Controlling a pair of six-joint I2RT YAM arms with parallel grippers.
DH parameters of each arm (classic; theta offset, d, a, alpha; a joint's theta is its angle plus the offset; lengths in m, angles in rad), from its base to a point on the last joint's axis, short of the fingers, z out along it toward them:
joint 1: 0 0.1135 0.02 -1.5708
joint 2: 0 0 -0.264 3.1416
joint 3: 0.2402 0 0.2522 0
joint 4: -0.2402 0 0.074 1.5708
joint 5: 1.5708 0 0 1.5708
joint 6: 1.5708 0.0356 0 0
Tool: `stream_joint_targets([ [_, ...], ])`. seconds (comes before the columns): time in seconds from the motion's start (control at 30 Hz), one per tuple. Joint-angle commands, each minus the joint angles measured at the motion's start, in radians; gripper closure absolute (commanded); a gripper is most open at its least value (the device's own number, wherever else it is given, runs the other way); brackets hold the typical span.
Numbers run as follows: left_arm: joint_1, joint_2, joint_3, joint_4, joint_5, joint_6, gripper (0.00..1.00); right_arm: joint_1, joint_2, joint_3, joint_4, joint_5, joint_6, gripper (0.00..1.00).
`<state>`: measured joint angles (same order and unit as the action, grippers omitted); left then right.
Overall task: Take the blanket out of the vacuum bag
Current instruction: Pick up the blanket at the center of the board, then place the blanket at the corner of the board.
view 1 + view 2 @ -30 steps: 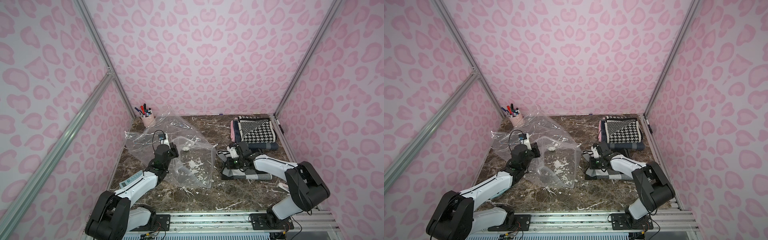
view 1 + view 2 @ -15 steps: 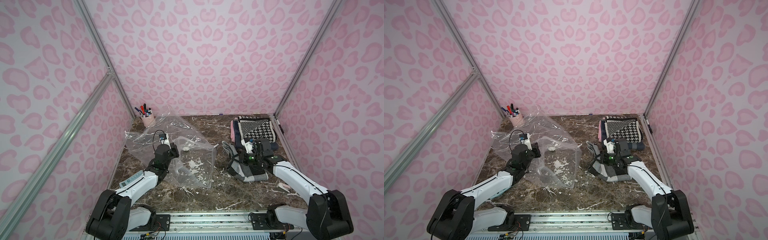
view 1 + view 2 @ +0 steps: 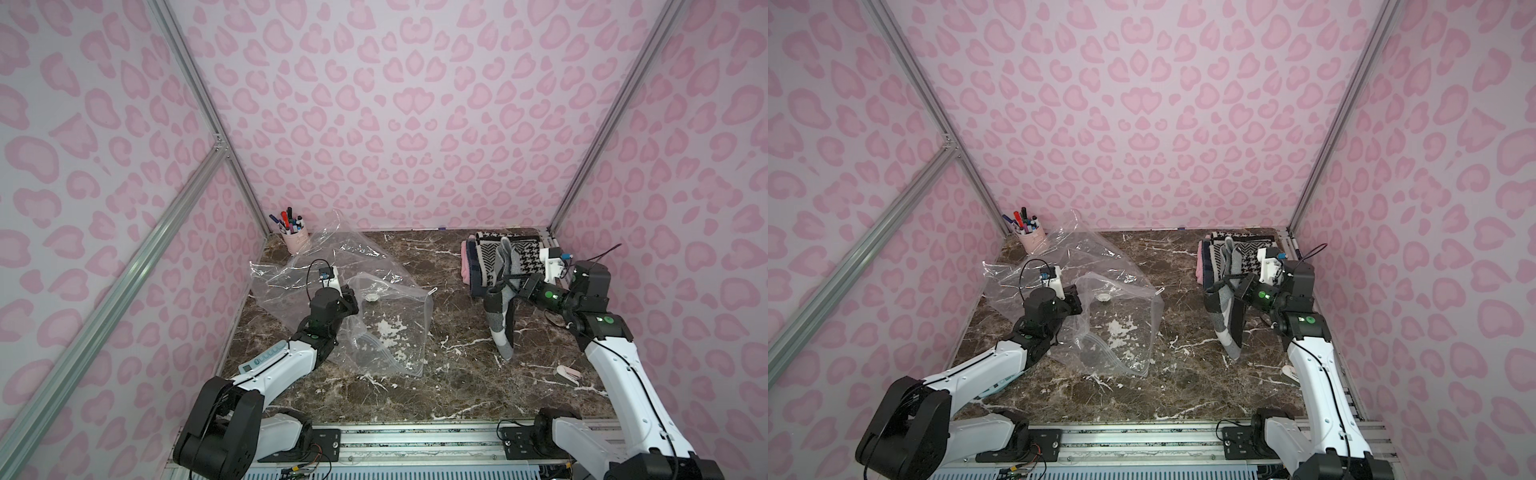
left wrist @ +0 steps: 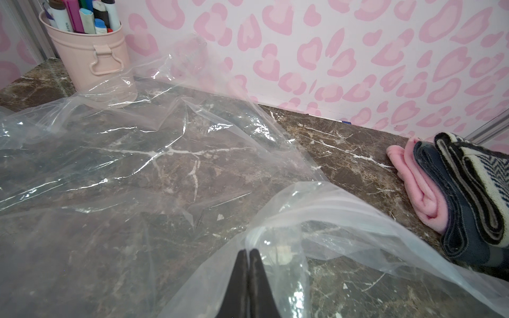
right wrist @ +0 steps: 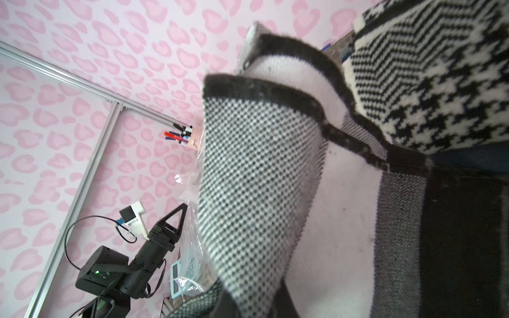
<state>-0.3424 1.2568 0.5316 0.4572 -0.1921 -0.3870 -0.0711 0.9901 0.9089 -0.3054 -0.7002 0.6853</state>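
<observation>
The vacuum bag (image 3: 386, 328) (image 3: 1121, 328) lies crumpled and empty on the left half of the marble table, its round white valve (image 3: 371, 296) facing up. My left gripper (image 3: 353, 299) (image 4: 249, 252) is shut on a fold of the bag's plastic. The grey, black and white knitted blanket (image 3: 500, 328) (image 3: 1225, 328) (image 5: 261, 179) hangs outside the bag on the right. My right gripper (image 3: 508, 286) (image 5: 254, 300) is shut on its upper part. The blanket's lower end reaches down close to the tabletop; contact cannot be told.
A stack of folded blankets (image 3: 507, 259) (image 4: 454, 198) lies at the back right, just behind the hanging blanket. A pink cup of markers (image 3: 294, 239) (image 4: 91, 52) stands in the back left corner. A small pale object (image 3: 567, 374) lies by the right arm. Pink walls enclose three sides.
The right gripper has carried the blanket from the table beside the bag's mouth up and to the right, so it now hangs. The left arm and the bag have stayed put.
</observation>
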Motion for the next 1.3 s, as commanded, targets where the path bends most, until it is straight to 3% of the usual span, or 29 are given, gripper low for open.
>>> stream_joint_targets([
  [0.0,0.001,0.004,0.005,0.017,0.010,0.004,0.96,-0.066,-0.019,0.048,-0.014,-0.014,-0.001,1.00],
  [0.33,0.002,0.018,0.009,0.017,0.019,0.002,0.96,-0.297,0.040,0.148,0.001,-0.102,0.000,1.00],
  [0.5,0.001,0.019,0.013,0.013,0.016,0.005,0.96,-0.378,0.099,0.232,0.013,-0.061,0.006,1.00],
  [0.97,-0.001,0.089,0.075,0.006,0.031,0.008,0.96,-0.446,0.390,0.492,0.045,0.018,-0.070,1.00],
  [1.27,0.000,0.113,0.131,-0.005,0.023,0.013,0.96,-0.455,0.625,0.680,0.041,-0.045,-0.094,1.00],
])
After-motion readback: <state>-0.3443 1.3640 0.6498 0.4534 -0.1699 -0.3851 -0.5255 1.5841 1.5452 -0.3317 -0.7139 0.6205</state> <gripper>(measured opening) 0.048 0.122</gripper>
